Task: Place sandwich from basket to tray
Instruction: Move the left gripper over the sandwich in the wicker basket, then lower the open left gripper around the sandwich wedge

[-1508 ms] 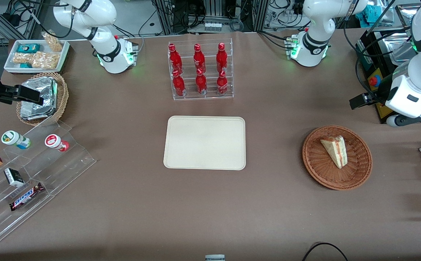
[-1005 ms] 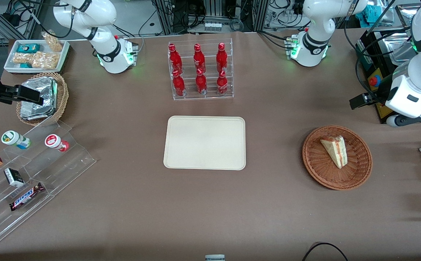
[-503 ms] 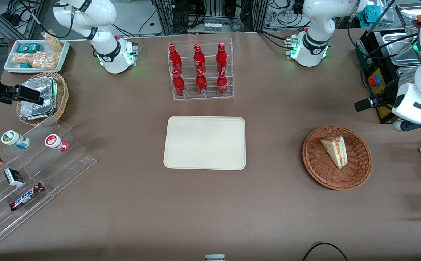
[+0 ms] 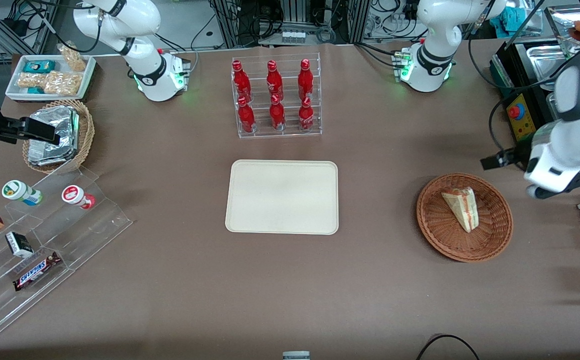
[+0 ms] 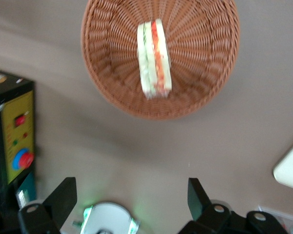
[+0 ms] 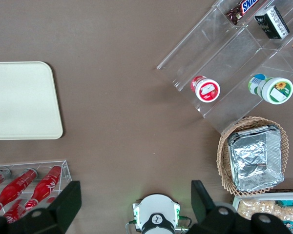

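**Left gripper spread above the table beside the basket**

Brown cloth covers the whole table, and we see the left arm's gripper hanging over it with its two dark fingers set wide apart and nothing between them. In the front view the gripper's dark fingers stick out from the white wrist housing, toward the basket.

Just beside the arm sits the basket, round and reddish-brown, toward the working arm's end of the table. The sandwich lies in it, slightly off centre. From the wrist we see the sandwich on its side, cut edge up, showing green and red-orange stripes between pale bread. In the front view its long axis runs nearly straight toward the camera, the narrow tip nearest.

Well apart, mid-table, lies the tray, bare; only its corner shows from the wrist, cut off by the frame. Farther from the camera stands a clear rack of red bottles, their lettering too small to read. Toward the parked arm's end, a bar on a clear stepped stand reads "SNICKERS".
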`<state>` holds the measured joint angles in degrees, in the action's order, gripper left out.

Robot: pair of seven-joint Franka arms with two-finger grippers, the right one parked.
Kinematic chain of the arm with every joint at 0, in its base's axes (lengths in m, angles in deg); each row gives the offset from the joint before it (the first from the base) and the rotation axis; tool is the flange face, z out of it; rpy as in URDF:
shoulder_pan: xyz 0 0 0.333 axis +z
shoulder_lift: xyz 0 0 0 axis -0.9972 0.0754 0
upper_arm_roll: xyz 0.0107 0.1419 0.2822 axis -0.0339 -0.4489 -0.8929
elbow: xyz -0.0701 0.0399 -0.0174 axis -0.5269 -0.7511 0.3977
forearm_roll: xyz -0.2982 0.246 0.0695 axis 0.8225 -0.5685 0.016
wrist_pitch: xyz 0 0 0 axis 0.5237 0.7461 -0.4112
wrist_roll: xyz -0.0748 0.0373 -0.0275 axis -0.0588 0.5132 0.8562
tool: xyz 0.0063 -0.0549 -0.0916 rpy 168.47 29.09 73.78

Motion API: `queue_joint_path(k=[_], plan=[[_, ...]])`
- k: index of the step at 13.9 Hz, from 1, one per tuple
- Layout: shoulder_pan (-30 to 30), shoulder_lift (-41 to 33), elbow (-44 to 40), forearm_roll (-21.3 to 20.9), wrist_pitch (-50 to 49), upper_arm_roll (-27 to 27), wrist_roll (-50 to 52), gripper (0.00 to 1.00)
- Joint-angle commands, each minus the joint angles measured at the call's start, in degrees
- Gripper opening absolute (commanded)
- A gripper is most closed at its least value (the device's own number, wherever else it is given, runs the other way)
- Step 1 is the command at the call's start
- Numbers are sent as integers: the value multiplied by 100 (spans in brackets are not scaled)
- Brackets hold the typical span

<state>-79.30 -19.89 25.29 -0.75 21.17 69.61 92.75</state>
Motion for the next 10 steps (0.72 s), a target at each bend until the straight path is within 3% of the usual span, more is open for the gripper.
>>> queue_joint_path(k=[1, 6, 10], plan=[[-5, -186, 695, -7, 735, -18, -55, 100], [-5, -106, 1311, -7, 1916, -185, -47, 100], [-75, -1703, 1223, -155, 160, 86, 278, 100]])
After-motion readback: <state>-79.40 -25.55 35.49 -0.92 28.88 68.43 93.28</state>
